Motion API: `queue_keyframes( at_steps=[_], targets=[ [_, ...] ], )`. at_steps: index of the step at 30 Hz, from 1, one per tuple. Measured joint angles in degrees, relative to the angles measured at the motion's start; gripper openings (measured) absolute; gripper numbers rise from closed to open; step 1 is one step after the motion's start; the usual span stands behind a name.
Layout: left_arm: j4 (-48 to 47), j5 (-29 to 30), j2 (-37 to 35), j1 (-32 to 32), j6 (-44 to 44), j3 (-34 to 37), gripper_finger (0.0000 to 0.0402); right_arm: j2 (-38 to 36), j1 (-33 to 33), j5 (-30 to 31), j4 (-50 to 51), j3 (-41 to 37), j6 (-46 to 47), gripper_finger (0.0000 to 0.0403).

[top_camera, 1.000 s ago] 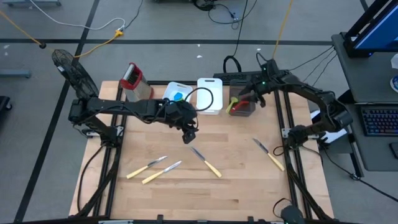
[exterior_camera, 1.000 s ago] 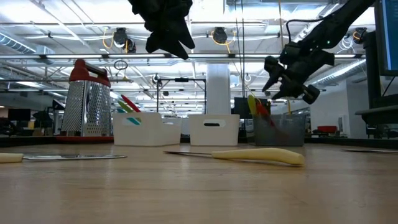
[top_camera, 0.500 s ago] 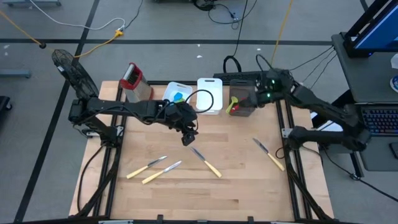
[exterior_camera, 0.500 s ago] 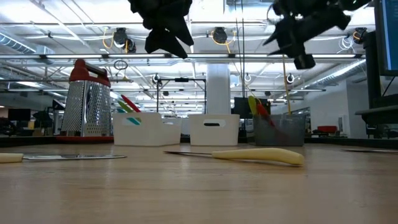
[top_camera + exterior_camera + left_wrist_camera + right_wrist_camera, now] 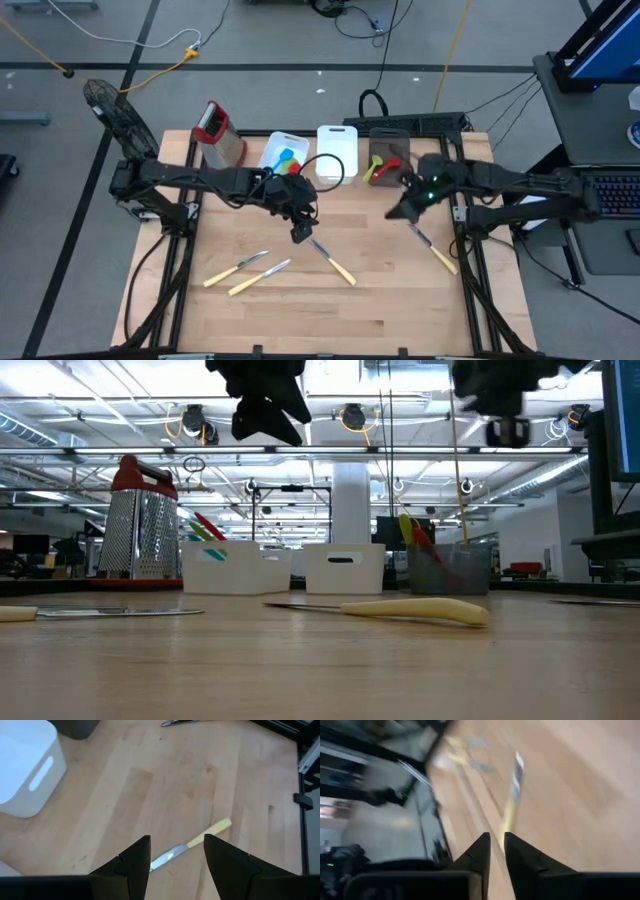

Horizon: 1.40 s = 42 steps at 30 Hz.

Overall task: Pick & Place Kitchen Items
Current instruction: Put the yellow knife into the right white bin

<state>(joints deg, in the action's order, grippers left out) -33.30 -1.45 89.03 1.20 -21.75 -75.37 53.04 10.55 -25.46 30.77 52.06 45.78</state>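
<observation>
Several knives with pale yellow handles lie flat on the wooden table. My left gripper [image 5: 300, 234] hangs open above the blade end of the middle knife [image 5: 332, 260]; in the left wrist view that knife [image 5: 192, 842] shows between my open fingers [image 5: 175, 837], untouched. My right gripper [image 5: 395, 212] hovers near the far end of the right-hand knife [image 5: 432, 246], its fingers [image 5: 496, 836] almost together and holding nothing; the knife [image 5: 512, 795] is blurred ahead. Two more knives [image 5: 248, 272] lie at the near left. Red, green and blue utensils stand in the bins.
Along the far edge stand a red-topped grater [image 5: 218, 135], a white bin [image 5: 283, 157] with coloured utensils, a second white bin [image 5: 337, 152] and a dark grey bin [image 5: 386, 162] with a green and a red utensil. Bare wood lies toward the near edge.
My right gripper has left the dark grey bin, risen, and swung toward the near edge and the table's middle, ending above the right-hand knife. My left gripper has shifted slightly toward the near edge, over the middle knife. No object on the table has moved.
</observation>
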Motion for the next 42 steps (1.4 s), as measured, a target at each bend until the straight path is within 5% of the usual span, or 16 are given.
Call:
queue_keyframes(
  at_steps=[8, 13, 21, 36, 42],
  targets=[
    [0.0, 0.0, 0.0, 2.3, -0.2, 0.0, 0.0186, 0.0, -6.1, 1.8, 32.9, -0.1, 10.4, 0.0003],
    [0.0, 0.7, 0.0, 2.7, -0.2, 0.0, 0.0186, 0.0, -11.7, 1.7, 43.8, -0.2, 20.0, 0.0005],
    [0.0, 4.1, 0.0, 2.7, -0.4, 0.0, 0.0186, 0.0, -18.6, 1.4, 37.5, -7.3, 32.0, 0.0012],
    [0.3, 4.7, 0.0, 0.4, 0.5, 0.0, 0.0187, 0.2, -20.5, 5.8, 27.1, -17.6, 40.1, 0.0142],
    [0.4, 4.7, 0.0, -0.6, 1.9, 0.0, 0.0186, 0.9, -20.9, 9.4, 24.2, -20.8, 50.5, 0.0146]
  ],
)
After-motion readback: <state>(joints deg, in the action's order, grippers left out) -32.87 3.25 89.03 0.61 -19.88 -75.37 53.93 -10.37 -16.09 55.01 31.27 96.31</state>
